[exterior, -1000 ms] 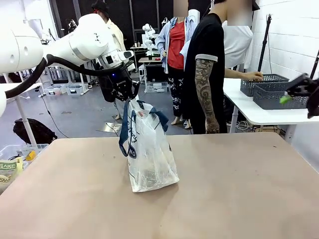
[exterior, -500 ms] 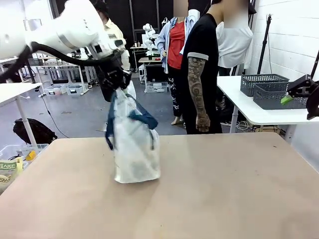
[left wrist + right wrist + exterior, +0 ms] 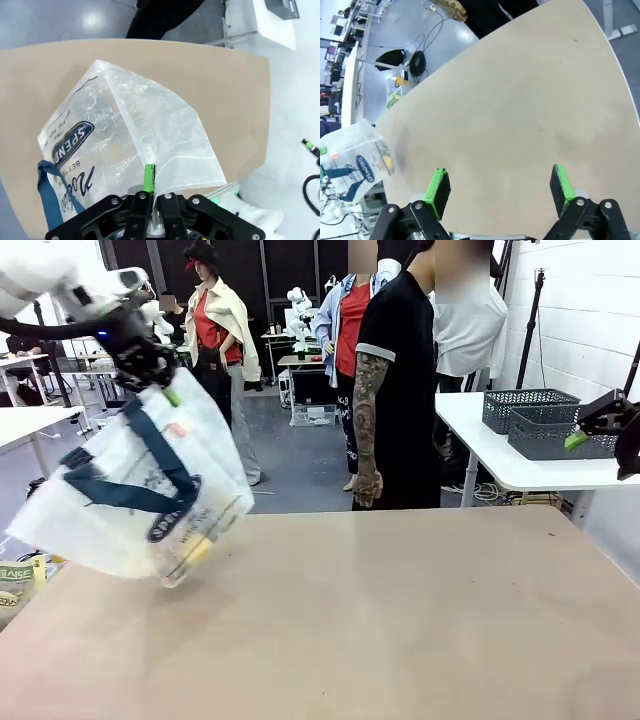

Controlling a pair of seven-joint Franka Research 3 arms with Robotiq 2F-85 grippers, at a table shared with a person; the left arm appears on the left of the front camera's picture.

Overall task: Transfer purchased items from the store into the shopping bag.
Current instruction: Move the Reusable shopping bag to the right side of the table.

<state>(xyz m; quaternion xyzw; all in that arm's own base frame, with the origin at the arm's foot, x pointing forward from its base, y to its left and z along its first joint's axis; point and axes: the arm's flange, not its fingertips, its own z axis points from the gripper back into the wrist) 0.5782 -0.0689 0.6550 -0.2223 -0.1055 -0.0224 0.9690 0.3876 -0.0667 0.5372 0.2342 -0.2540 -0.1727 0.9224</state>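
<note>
The shopping bag (image 3: 140,490), translucent white with navy straps and a round navy logo, hangs tilted in the air over the table's left edge. My left gripper (image 3: 150,375) is shut on its upper rim. From the left wrist the bag (image 3: 125,135) drops away below my left gripper (image 3: 150,186), and plastic is pinched between the green pads. A yellowish purchased item (image 3: 197,548) shows through the bag's lower corner. My right gripper (image 3: 500,184) stands open high over the table, with nothing between its fingers. It also shows at the far right edge (image 3: 600,425). The bag (image 3: 362,160) lies far to its left.
A person in a black shirt stands at the table's far side, one hand (image 3: 365,485) hanging down. Dark mesh baskets (image 3: 545,425) sit on a white side table (image 3: 500,465) at the right. A bin with packets (image 3: 20,575) stands low at the left.
My left arm has lifted the bag off the table and swung it up and to the left. The person has shifted slightly left. My right gripper has stayed still.
</note>
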